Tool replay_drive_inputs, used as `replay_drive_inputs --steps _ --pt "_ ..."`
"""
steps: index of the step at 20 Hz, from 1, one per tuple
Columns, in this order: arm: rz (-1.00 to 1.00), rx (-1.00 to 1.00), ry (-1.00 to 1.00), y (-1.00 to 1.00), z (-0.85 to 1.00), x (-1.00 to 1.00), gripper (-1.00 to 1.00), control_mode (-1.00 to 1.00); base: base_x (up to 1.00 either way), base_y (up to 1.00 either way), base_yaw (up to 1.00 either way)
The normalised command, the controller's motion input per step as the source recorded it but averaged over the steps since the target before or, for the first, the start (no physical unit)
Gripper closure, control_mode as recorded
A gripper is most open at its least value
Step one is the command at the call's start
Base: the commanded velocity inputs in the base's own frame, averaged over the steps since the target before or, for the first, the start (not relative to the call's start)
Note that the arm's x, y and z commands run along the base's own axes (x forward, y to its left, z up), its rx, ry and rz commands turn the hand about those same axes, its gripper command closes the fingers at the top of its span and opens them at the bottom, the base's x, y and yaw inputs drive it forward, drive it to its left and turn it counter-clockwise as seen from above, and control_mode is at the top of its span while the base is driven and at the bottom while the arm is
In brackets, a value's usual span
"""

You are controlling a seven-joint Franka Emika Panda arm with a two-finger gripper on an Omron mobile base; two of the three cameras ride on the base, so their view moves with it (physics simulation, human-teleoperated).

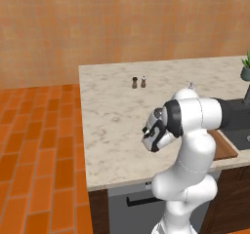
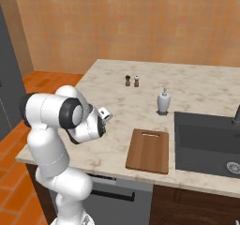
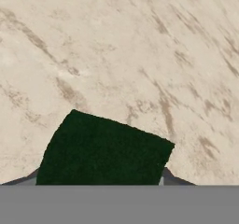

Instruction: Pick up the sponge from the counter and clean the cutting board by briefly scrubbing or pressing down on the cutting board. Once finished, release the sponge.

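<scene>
The dark green sponge (image 3: 102,153) sits between my gripper's (image 3: 100,182) two fingertips, whose grey slivers touch its left and right sides low in the hand view. The gripper looks shut on the sponge, over bare beige marble counter (image 3: 140,55). My hand (image 1: 155,130) hangs over the counter's (image 1: 112,111) front part, left of the reddish-brown cutting board (image 2: 147,150). The board (image 1: 223,147) lies flat near the front edge, beside the sink, with the arm partly covering it in the left base view. The sponge is hidden under the hand in both base views.
Two small shakers (image 2: 131,80) stand mid-counter toward the back. A white soap dispenser (image 2: 163,101) stands by the dark sink basin (image 2: 206,142). A potted plant (image 1: 246,67) is at the far right. Orange tiled floor (image 1: 39,145) lies left of the counter.
</scene>
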Motion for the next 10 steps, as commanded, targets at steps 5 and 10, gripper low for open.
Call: replay_drive_inputs --steps 5,10 --pt "0.00 0.00 0.00 0.00 0.00 0.00 1.00 -1.00 0.00 0.00 0.00" --pt "-0.01 -0.08 0.01 0.30 -0.26 0.08 -1.00 -1.00 0.00 0.00 0.00"
